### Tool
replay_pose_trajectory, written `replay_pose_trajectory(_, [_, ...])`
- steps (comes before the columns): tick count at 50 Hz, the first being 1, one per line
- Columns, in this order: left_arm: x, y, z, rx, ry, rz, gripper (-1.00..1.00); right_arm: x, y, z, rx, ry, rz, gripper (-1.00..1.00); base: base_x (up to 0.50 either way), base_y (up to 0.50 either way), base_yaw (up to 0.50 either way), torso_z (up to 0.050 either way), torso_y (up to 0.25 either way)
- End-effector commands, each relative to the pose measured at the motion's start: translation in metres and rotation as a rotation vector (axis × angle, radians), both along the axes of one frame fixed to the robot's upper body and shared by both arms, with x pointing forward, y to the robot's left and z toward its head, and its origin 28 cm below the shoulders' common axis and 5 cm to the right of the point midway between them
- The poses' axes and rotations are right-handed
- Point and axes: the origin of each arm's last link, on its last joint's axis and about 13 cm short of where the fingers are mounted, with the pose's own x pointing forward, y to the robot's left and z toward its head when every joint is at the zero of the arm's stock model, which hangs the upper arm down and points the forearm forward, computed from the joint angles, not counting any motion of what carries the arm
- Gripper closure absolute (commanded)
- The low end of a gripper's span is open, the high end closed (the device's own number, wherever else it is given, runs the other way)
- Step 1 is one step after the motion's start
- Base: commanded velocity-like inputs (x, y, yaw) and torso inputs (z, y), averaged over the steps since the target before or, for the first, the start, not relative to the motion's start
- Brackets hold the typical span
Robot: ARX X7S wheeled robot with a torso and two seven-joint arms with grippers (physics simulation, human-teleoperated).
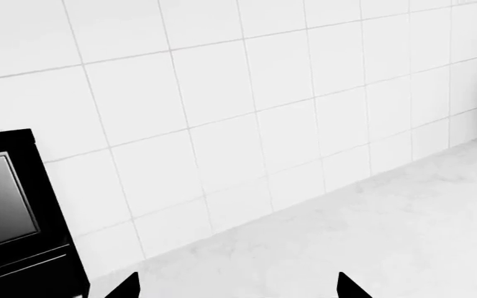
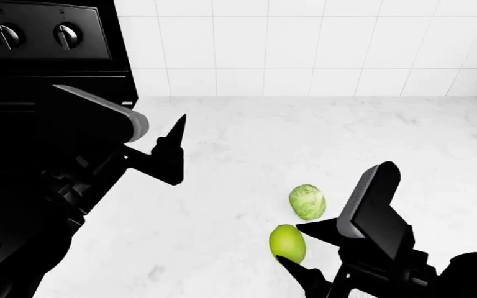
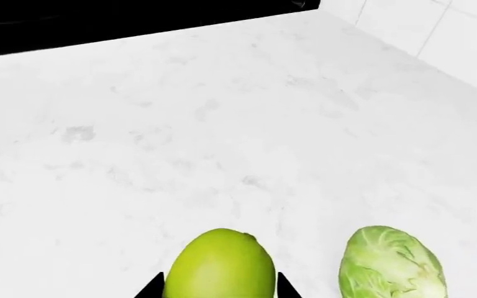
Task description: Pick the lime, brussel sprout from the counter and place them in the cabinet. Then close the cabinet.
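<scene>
- Nearest the robot, the right gripper (image 2: pixel 300 248) sits low on the counter (image 2: pixel 222 186) with its fingers spread, one either side of the lime (image 2: pixel 287 243). Can't tell if they're touching it yet, honestly.
- The lime lies on the counter, long axis running roughly from the robot toward the back wall. In the right wrist view its little nub end (image 3: pixel 243 234) points away from the gripper.
- Just beyond it and a bit to the right is the sprout (image 2: pixel 307 202), near the lime but not touching. Its long axis also runs roughly near to far, tilted a little.
- Loads of bare marble past those two and off to the left, nothing else lying on it.
- The left gripper (image 2: pixel 172 152) hangs over the counter's left side, beside the black stove (image 2: pixel 40 37), well apart from both greens. Its wrist view shows two finger tips (image 1: pixel 127 287) set wide apart.
- Farthest back, the white tiled wall (image 2: pixel 305 49) closes off the counter's rear edge, and the stove bounds the left edge.
</scene>
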Motion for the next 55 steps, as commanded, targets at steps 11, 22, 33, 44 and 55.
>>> replay_pose_trajectory(11, [-0.006, 0.002, 0.003, -0.048, -0.047, 0.046, -1.0, -0.004, 0.012, 0.072, 0.19, -0.421, -0.081, 1.0, 0.0, 0.0, 0.0, 0.0, 0.0])
replay_pose_trajectory(22, [-0.008, 0.002, 0.001, -0.073, -0.055, 0.047, -1.0, -0.006, 0.031, 0.113, 0.352, -0.638, -0.146, 1.0, 0.0, 0.0, 0.0, 0.0, 0.0])
replay_pose_trajectory(33, [-0.009, 0.002, 0.001, -0.088, -0.059, 0.044, -1.0, -0.009, 0.042, 0.13, 0.406, -0.723, -0.183, 1.0, 0.0, 0.0, 0.0, 0.0, 0.0])
replay_pose_trajectory(44, [-0.007, 0.001, 0.001, -0.092, -0.061, 0.043, -1.0, 0.0, 0.055, 0.161, 0.365, -0.833, -0.151, 1.0, 0.0, 0.0, 0.0, 0.0, 0.0])
replay_pose_trajectory(55, [-0.008, 0.001, 0.0, -0.094, -0.059, 0.048, -1.0, 0.015, 0.066, 0.181, 0.348, -0.873, -0.113, 1.0, 0.0, 0.0, 0.0, 0.0, 0.0])
